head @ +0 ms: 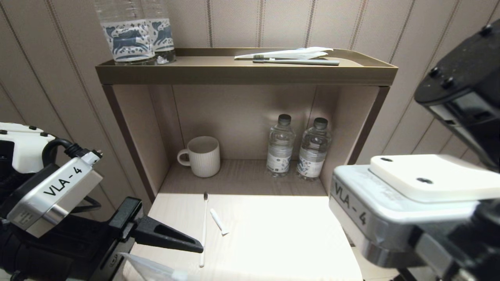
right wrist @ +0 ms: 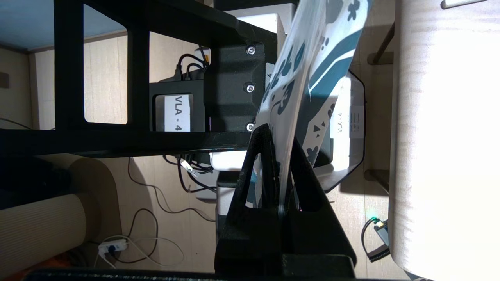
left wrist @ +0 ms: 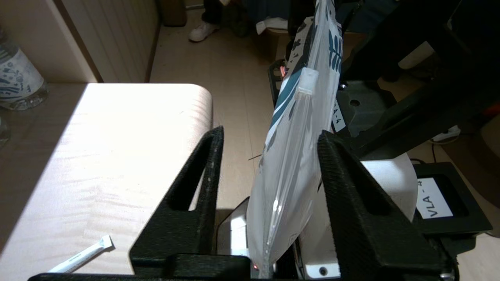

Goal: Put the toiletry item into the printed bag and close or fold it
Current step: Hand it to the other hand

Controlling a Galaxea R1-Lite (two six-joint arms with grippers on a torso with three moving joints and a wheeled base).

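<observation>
The white toothbrush [head: 203,230] lies on the pale table [head: 281,238], pointing away from me, free of both grippers. The printed bag [right wrist: 312,70], white with blue and teal shapes, hangs in the air in front of the table. My right gripper [right wrist: 279,144] is shut on one edge of it. My left gripper [left wrist: 270,132] stands open around the other end of the bag [left wrist: 297,156], which leans on one finger [left wrist: 343,183]. In the head view only a corner of the bag [head: 152,269] and one left finger [head: 168,236] show; the right gripper's fingers are hidden under its wrist.
A short white sliver [head: 218,221] lies beside the toothbrush. A mug [head: 203,156] and two water bottles [head: 299,150] stand in the open shelf behind. On its top are a grey-green toothbrush [head: 297,61], a plain white wrapper [head: 289,54] and two more bottles [head: 136,31].
</observation>
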